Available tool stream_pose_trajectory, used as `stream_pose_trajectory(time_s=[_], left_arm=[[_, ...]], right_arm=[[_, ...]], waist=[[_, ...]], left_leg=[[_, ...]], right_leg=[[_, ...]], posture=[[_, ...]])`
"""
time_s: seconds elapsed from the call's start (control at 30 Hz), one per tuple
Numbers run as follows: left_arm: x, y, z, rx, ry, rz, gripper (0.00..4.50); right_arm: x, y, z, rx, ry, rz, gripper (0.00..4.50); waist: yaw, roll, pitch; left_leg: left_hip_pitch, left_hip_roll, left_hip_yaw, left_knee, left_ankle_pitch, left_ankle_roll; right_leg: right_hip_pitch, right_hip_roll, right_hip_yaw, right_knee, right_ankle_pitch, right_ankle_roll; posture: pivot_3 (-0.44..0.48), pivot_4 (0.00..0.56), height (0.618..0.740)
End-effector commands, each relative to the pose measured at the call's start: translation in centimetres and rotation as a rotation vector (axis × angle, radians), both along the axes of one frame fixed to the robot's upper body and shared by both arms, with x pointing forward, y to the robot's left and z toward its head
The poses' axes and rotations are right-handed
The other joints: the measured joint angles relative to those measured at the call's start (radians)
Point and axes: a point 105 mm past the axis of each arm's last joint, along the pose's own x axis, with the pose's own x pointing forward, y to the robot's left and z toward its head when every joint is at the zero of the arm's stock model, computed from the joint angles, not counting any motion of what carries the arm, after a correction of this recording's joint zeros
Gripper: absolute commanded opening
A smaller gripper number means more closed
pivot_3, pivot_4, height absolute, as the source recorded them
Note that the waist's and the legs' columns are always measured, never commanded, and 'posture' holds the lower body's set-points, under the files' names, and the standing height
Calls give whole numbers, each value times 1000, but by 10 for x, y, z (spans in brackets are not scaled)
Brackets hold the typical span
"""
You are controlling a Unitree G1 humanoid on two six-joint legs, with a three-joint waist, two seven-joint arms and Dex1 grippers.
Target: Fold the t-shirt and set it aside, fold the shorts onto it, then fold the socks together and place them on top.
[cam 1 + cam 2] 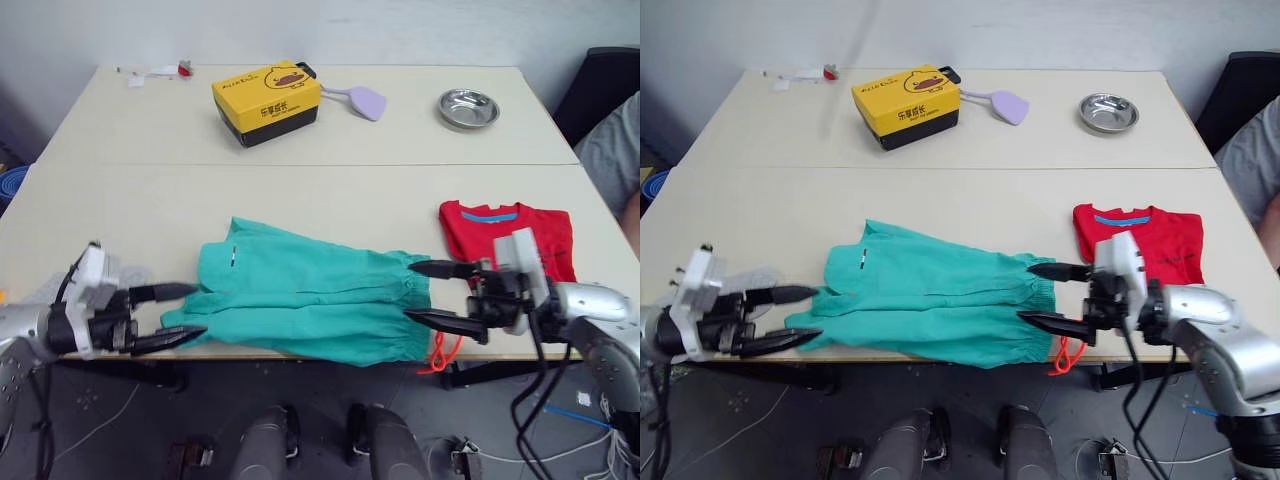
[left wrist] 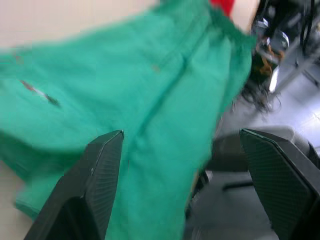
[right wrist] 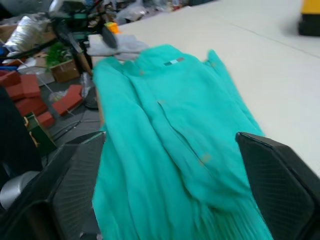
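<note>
Left hand (image 1: 180, 314) open at the counter (image 1: 330, 200) front edge, fingers level, tips at the shorts' hem. Socks (image 1: 758, 278) behind it, mostly hidden. Shorts (image 1: 300, 290) flat along the front edge, legs left, waist right. Left wrist view shows floor clutter past the shorts. Right hand (image 1: 432, 294) open, straddling the waistband. Shirt (image 1: 508, 235) folded at right, partly covered.

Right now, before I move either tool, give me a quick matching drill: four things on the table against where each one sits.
Things:
1. shorts
2. t-shirt
3. yellow box
4. metal bowl

Places:
A. far right of the table
B. folded, near the right tool
C. spread along the near edge, between both tools
D. far side, beside a lilac spatula

Pairs: 1-C, 2-B, 3-D, 4-A
</note>
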Motion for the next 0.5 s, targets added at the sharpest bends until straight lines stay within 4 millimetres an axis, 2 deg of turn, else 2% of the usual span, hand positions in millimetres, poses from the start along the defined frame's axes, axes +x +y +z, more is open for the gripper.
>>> stream_pose_trajectory(time_s=[0.03,0.13,0.2,0.27,0.33,0.5], left_arm=[[18,-21,-10,24,-64,-35,2931],[35,-45,-31,86,-108,-71,1943],[45,-60,-43,95,-122,-83,1279],[55,-66,-55,128,-145,-69,596],[65,-69,-65,145,-162,-25,27],[82,-57,-79,149,-158,145,27]], right_arm=[[6,26,-15,-70,-83,-19,2699],[11,41,-43,-171,-145,-44,1595],[14,42,-61,-258,-192,-69,851],[22,40,-61,-239,-210,-139,116],[29,30,-61,-235,-221,-204,0],[38,-11,-61,-256,-225,-340,0]], waist=[[6,0,0],[6,0,0],[7,-1,0],[5,-2,-1],[1,-2,-1],[2,-3,-1]], left_leg=[[0,0,0,0,0,0],[-1,-1,2,-1,1,-1],[-2,-1,4,0,1,0],[-2,-1,5,0,1,0],[-1,-1,6,0,1,1],[0,0,6,1,3,4]], right_leg=[[0,0,0,0,0,0],[0,0,0,0,0,1],[-2,1,0,0,0,1],[-1,1,0,0,1,1],[-2,1,1,1,1,2],[-1,2,1,2,1,2]], posture=[[0,150,740],[0,150,740],[0,150,740],[0,150,740],[0,150,740],[0,150,740]])
